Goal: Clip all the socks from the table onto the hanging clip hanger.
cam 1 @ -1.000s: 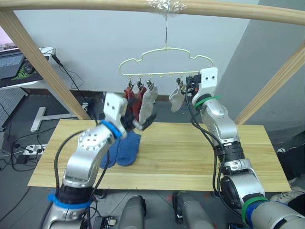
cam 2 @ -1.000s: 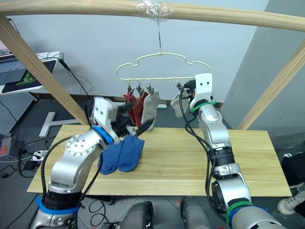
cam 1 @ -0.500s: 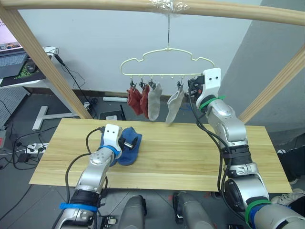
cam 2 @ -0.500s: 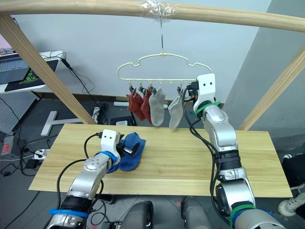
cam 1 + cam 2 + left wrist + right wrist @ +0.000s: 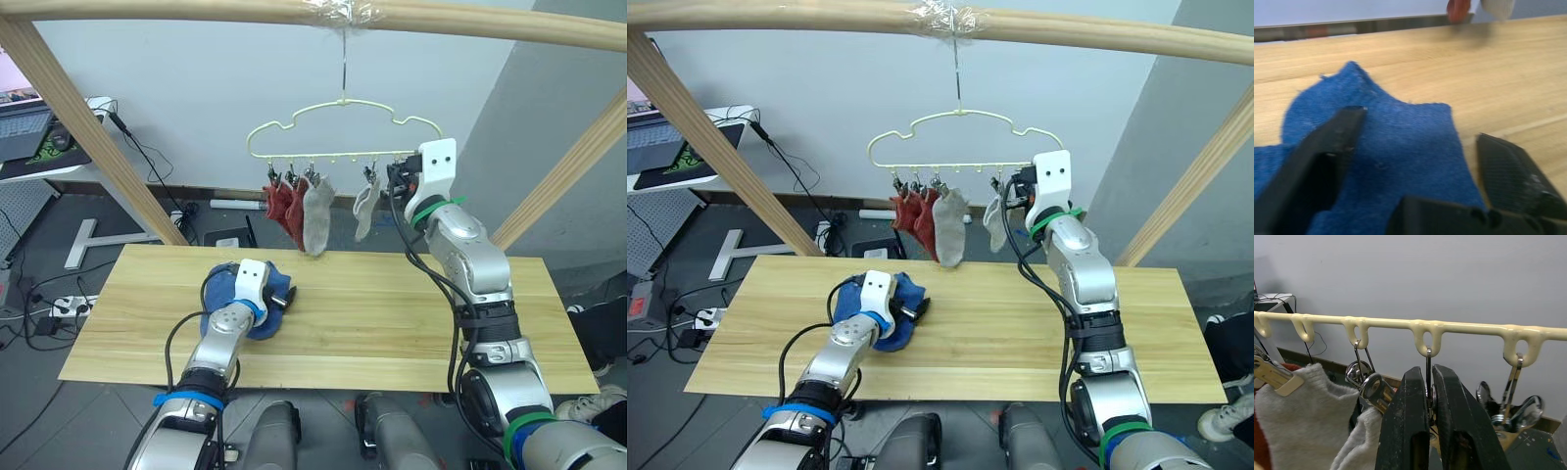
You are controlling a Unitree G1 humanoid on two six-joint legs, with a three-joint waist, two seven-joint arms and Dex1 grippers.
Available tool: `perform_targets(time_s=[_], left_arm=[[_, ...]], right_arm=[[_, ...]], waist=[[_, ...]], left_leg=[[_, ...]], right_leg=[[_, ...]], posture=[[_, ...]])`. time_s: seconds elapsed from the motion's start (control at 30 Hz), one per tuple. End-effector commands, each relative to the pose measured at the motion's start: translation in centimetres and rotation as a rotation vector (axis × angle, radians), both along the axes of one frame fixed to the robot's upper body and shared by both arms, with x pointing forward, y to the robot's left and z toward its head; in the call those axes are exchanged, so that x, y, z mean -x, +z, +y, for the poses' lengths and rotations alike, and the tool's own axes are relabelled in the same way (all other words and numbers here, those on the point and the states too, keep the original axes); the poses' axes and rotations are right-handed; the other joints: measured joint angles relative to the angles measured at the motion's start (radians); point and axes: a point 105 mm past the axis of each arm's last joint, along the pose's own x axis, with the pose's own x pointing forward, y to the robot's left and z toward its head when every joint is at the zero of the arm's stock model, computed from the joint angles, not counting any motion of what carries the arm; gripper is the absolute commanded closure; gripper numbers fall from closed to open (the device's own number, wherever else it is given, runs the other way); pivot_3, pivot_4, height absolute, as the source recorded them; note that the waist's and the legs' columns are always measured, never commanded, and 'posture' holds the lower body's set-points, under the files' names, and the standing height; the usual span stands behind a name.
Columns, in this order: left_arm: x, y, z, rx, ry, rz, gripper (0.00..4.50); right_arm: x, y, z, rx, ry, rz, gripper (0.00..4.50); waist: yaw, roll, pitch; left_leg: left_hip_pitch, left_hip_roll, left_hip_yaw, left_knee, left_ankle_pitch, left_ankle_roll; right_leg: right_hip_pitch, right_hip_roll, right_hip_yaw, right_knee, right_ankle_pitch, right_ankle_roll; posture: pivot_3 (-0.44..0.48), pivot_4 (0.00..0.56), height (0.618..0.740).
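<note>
Pale wall (image 5: 196, 78), grey floor (image 5: 39, 284), wooden pole frame (image 5: 147, 10), side desk (image 5: 39, 147).

- From the head, our two eye views look forward and down, sharing the table (image 5: 392, 323) and clip hanger (image 5: 343, 127).
- Our left wrist view sits close over a blue sock (image 5: 1391, 161).
- Our right wrist view looks up close at the hanger bar.

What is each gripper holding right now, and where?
Right gripper pinches a metal clip on the clip hanger. Left gripper is open over a blue sock, holding nothing.
</note>
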Motion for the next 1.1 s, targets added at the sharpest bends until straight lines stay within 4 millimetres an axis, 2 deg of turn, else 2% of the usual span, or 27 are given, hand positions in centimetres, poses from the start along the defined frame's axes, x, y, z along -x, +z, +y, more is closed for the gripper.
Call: perform_targets(time_s=[0.03, 0.27, 0.37, 0.43, 0.6, 0.67, 0.77, 0.87, 1.03, 1.1], left_arm=[[1.2, -1.4, -0.5, 0.014, -0.037, 0.062, 1.50], [3.4, -1.5, -2.0, 0.063, -0.119, 0.098, 3.62], [4.5, -0.3, -3.7, 0.115, -0.191, 0.070, 4.49], [5.1, 0.5, -4.3, 0.117, -0.239, 0.043, 4.49], [5.5, 1.7, -4.6, 0.082, -0.279, -0.009, 4.49], [5.1, 3.8, -5.1, 0.121, -0.292, -0.083, 4.49], [5.1, 8.4, -6.7, 0.209, -0.367, -0.240, 4.49], [5.6, 11.8, -8.4, 0.151, -0.489, -0.399, 4.49], [5.7, 15.1, -10.3, 0.123, -0.560, -0.543, 4.49], [5.6, 15.6, -10.9, 0.104, -0.578, -0.578, 4.49]], right_arm=[[0.5, 1.3, -0.5, -0.020, -0.004, -0.043, 4.50], [0.4, 1.4, -0.8, -0.015, -0.002, -0.039, 4.50], [0.3, 1.6, -0.9, -0.025, 0.003, -0.034, 4.50], [0.2, 1.7, -1.1, -0.027, 0.006, -0.031, 4.50], [0.2, 1.8, -1.5, -0.025, 0.006, -0.028, 4.50], [0.2, 1.9, -1.7, -0.033, 0.008, -0.020, 4.50], [0.2, 1.8, -2.2, -0.126, 0.023, 0.058, 4.50], [0.2, 1.7, -2.6, -0.218, 0.077, 0.190, 4.50], [0.7, 2.0, -2.7, -0.309, 0.161, 0.350, 4.50], [0.9, 2.3, -2.6, -0.336, 0.185, 0.377, 4.50]], waist=[[-0.001, 0.000, 0.000], [-0.002, 0.000, 0.000], [-0.002, 0.000, 0.000], [-0.002, 0.000, 0.000], [-0.001, 0.000, 0.000], [-0.001, 0.000, 0.000], [0.000, 0.000, 0.000], [0.003, 0.000, 0.000], [0.002, 0.000, 0.000], [0.001, 0.000, 0.000]], left_leg=[[0.000, 0.000, 0.000, 0.000, 0.000, 0.000], [0.001, 0.000, 0.000, 0.000, 0.000, 0.000], [0.001, 0.000, 0.000, 0.000, 0.000, 0.000], [0.001, 0.000, 0.000, 0.000, 0.000, 0.000], [0.001, 0.001, 0.000, 0.000, 0.000, 0.000], [0.001, 0.000, 0.000, 0.000, 0.000, 0.000], [0.000, 0.000, 0.000, 0.000, 0.000, 0.000], [0.000, 0.000, 0.000, 0.000, 0.000, 0.000], [0.000, 0.000, 0.000, 0.000, 0.000, 0.000], [0.000, 0.000, 0.000, 0.000, 0.000, 0.000]], right_leg=[[0.000, 0.000, 0.000, 0.000, 0.000, 0.000], [0.000, 0.000, 0.000, 0.000, 0.000, 0.000], [0.000, 0.000, 0.001, 0.000, 0.000, 0.000], [0.000, 0.000, 0.001, 0.000, 0.000, 0.000], [0.000, 0.000, 0.000, 0.000, 0.000, 0.000], [0.000, 0.000, 0.000, 0.000, 0.000, 0.000], [0.000, 0.000, 0.001, 0.000, 0.000, 0.000], [0.000, -0.001, 0.000, -0.001, 0.000, 0.000], [0.001, -0.001, 0.000, -0.001, 0.000, 0.000], [0.001, 0.000, 0.000, -0.001, 0.000, 0.000]], posture=[[-0.051, 0.248, 0.740], [-0.045, 0.240, 0.740], [-0.043, 0.238, 0.740], [-0.043, 0.238, 0.740], [-0.036, 0.232, 0.740], [-0.036, 0.232, 0.740], [-0.038, 0.226, 0.740], [-0.039, 0.228, 0.740], [-0.039, 0.228, 0.740], [-0.039, 0.228, 0.740]])
